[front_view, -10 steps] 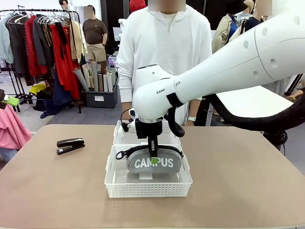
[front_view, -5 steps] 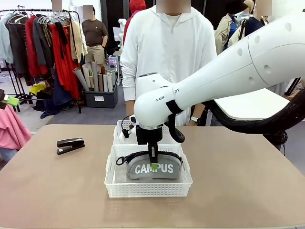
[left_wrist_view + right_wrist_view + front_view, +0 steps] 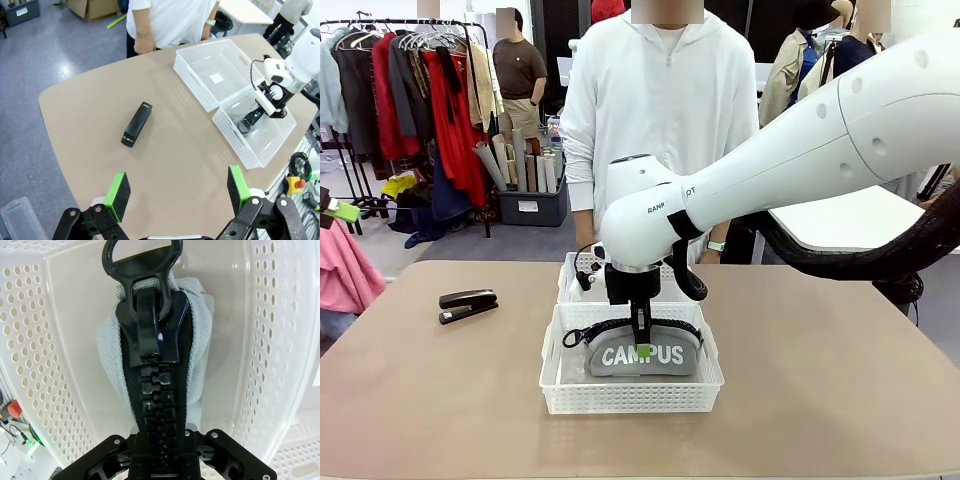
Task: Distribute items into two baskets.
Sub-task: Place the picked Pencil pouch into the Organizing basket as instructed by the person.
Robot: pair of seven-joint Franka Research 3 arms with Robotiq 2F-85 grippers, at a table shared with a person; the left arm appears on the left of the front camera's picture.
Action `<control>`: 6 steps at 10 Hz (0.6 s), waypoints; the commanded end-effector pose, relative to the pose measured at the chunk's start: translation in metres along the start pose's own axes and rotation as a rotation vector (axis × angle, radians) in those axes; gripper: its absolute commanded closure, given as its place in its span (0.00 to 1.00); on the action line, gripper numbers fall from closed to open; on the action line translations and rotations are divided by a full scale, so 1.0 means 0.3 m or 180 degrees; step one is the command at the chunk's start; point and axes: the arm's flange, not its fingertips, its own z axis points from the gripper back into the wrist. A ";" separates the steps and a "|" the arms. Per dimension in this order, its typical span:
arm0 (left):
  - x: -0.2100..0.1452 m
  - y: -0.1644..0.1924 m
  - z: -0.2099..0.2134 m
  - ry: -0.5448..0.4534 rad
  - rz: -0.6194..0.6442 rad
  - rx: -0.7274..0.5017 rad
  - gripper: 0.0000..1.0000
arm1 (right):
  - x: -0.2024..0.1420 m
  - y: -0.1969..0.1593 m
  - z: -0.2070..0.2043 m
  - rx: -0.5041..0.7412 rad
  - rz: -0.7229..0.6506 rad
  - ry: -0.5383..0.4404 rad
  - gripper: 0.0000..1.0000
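With right tool (image 3: 643, 348), clenching the black zipper (image 3: 155, 405) of grey CAMPUS pouch (image 3: 665, 355), seated in white basket (image 3: 630, 398) just below. With left tool (image 3: 177, 192) released wide, facing black stapler (image 3: 137, 123) ahead on surface (image 3: 180, 150).

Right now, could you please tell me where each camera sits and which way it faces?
Front: on the robot's side of the table, facing the person across it; the right arm reaches in from the right.
Left wrist: high over the table, looking down past the open left gripper at the stapler and empty basket.
Right wrist: above the near basket, looking down at the pouch, right gripper shut on it.
Shared: front and left wrist both show the stapler.
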 end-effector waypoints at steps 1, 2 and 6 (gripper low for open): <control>0.002 0.003 -0.003 -0.0054 -0.0004 -0.0029 0.00 | -0.017 0.023 0.027 0.0032 0.0039 -0.0137 0.48; 0.002 0.003 -0.003 -0.0054 -0.0004 -0.0029 0.00 | -0.016 0.037 0.056 -0.0005 0.0028 -0.0145 0.28; 0.002 0.003 -0.003 -0.0054 -0.0004 -0.0029 0.00 | -0.052 0.107 0.198 -0.0205 -0.0118 -0.0312 0.00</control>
